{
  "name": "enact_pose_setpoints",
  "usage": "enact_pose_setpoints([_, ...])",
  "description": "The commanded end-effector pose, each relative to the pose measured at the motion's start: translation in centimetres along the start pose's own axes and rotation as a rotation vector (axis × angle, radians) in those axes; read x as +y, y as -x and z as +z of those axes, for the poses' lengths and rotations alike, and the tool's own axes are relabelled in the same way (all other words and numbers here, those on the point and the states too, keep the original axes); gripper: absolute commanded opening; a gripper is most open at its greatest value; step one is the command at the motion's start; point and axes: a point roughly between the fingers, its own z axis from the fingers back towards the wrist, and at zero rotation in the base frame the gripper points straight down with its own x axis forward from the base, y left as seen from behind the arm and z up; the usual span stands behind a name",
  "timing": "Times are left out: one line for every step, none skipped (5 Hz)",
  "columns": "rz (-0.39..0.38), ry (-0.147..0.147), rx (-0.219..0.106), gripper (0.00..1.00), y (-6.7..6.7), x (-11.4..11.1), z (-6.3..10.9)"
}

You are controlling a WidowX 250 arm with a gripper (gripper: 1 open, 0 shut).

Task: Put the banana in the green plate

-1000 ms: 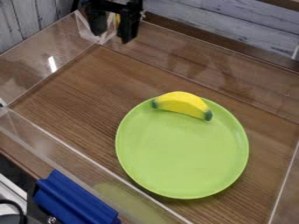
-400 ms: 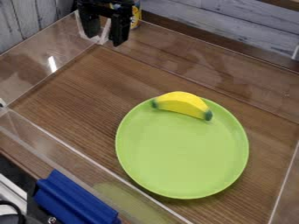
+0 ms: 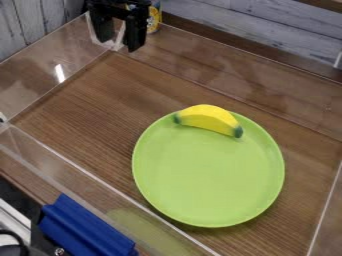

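Wooden tabletop (image 3: 120, 110), clear plastic walls (image 3: 40, 70), grey plank wall (image 3: 281, 25) behind

A single camera looks down at a slant from above the near side of the wooden bench (image 3: 120, 110), fairly close in. It faces the far wall, with the green plate (image 3: 201, 180) in the lower middle and the end effector (image 3: 118, 38) cut off at the top edge.

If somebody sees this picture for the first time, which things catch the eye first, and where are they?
The large green plate draws the eye first, lying on the wooden table at lower right. The yellow banana rests on the plate's far rim. At the top left, the dark gripper hangs open and empty, well apart from both.
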Motion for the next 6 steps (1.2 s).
enact_pose_setpoints([0.009, -0.015, -0.058, 1.00, -0.31, 0.72, 1.71])
enact_pose_setpoints([0.010, -0.010, -0.063, 1.00, -0.45, 0.83, 1.72])
enact_pose_setpoints([0.002, -0.002, -0.066, 1.00, -0.04, 0.70, 1.96])
enact_pose_setpoints([0.000, 0.005, -0.063, 1.00, 0.39, 0.45, 2.09])
enact_pose_setpoints([-0.001, 0.009, -0.068, 1.00, 0.43, 0.43, 2.29])
enact_pose_setpoints([0.000, 0.012, -0.074, 1.00, 0.30, 0.54, 2.39])
